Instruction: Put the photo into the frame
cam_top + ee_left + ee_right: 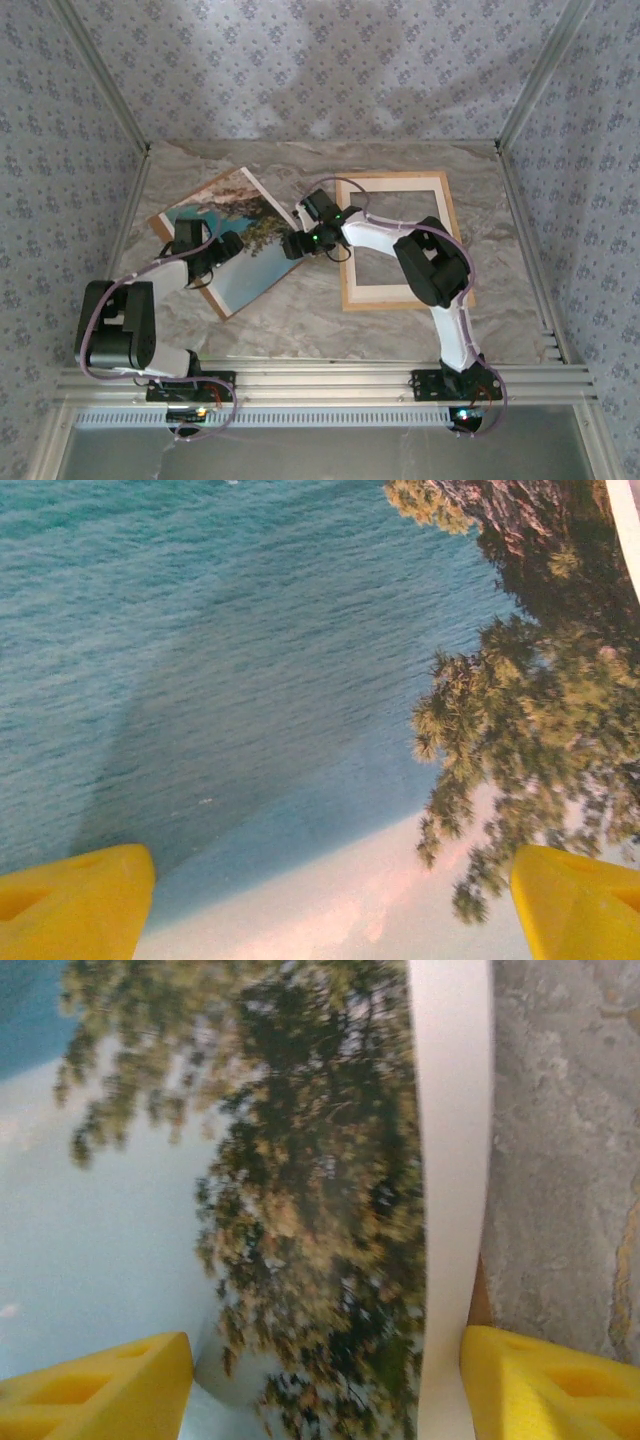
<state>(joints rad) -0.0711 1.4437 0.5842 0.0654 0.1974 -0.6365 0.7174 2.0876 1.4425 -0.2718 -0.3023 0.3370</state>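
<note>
The photo, a sea-and-trees print with a cream border, lies tilted at the table's left centre on a brown board. The light wooden frame lies flat to its right, apart from the print. My left gripper hovers open over the print; in the left wrist view its yellow fingertips flank water and trees of the photo. My right gripper is open and straddles the print's right edge: one fingertip is over the picture, the other over the marble beside the cream border.
The marble table is walled by patterned panels and aluminium rails. My right arm's elbow hangs over the frame's lower right part. A sliver of brown board peeks out beside the photo's border.
</note>
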